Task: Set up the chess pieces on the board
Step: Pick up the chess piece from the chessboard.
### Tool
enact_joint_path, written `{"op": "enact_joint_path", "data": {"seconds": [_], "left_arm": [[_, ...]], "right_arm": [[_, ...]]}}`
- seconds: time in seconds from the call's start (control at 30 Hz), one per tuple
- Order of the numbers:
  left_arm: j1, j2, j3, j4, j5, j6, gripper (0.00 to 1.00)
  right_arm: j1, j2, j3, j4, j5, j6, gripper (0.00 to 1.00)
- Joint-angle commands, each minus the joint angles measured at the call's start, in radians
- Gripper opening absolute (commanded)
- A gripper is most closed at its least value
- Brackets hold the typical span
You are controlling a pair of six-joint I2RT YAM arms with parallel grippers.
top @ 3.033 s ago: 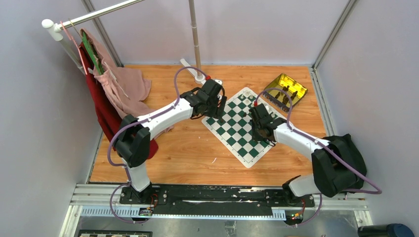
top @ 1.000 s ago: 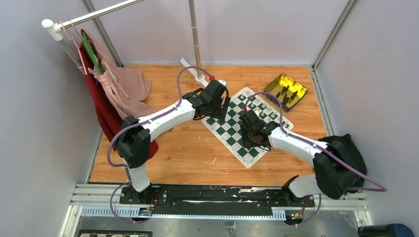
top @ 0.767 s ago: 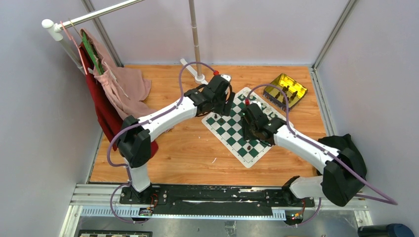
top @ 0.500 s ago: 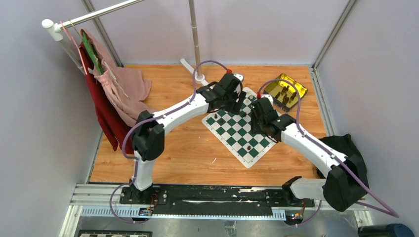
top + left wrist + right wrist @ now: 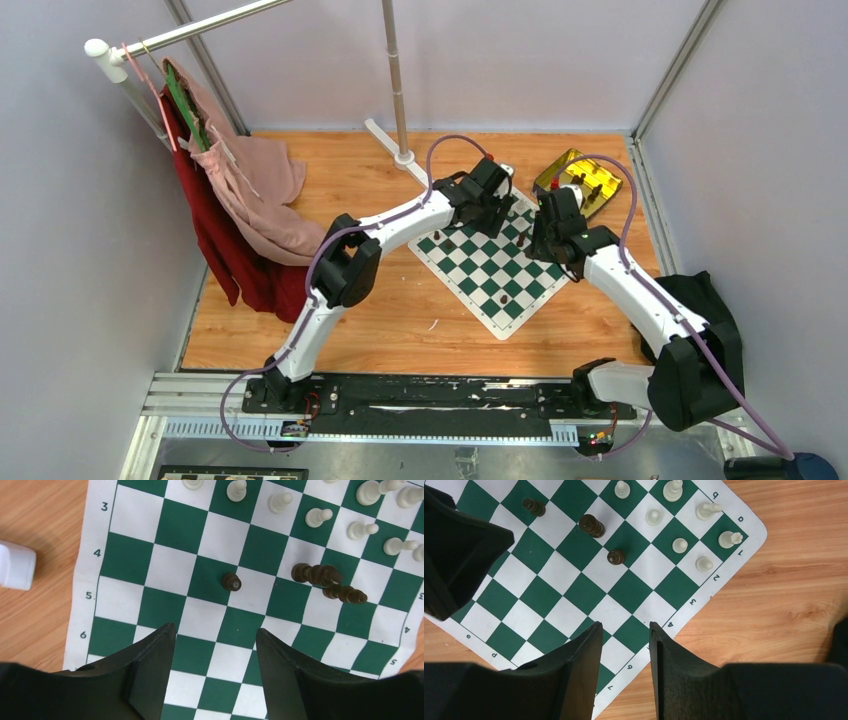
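A pink cloth (image 5: 255, 190) and a red cloth (image 5: 213, 240) hang at the upper left, a gold tin (image 5: 592, 174) sits upper right, and a black bag (image 5: 703, 293) lies at the right.

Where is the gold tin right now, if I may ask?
Top view: the gold tin sits at the table's far right, just beyond the board, partly behind the right arm.

Cream and brown chess pieces (image 5: 231, 582) on board (image 5: 172, 527)
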Motion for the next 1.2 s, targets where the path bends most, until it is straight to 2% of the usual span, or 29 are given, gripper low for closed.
{"op": "enact_joint_path", "data": {"seconds": [0.0,0.5,0.73,1.17], "left_arm": [[-0.007,0.046,0.044,0.023,0.018,0.01,0.65],[-0.011,0.114,0.045,0.176,0.022,0.012,0.64],[-0.011,0.131,0.038,0.2,0.025,0.025,0.55],[-0.014,0.137,0.024,0.243,0.034,0.044,0.5]], "right_arm": [[-0.024,-0.004,-0.002,-0.002,-0.012,-0.022,0.43],[-0.03,-0.001,0.002,-0.01,-0.004,-0.045,0.42],[-0.033,0.004,0.011,-0.013,0.0,-0.051,0.42],[-0.033,0.009,0.013,-0.013,0.0,-0.061,0.42]]}}
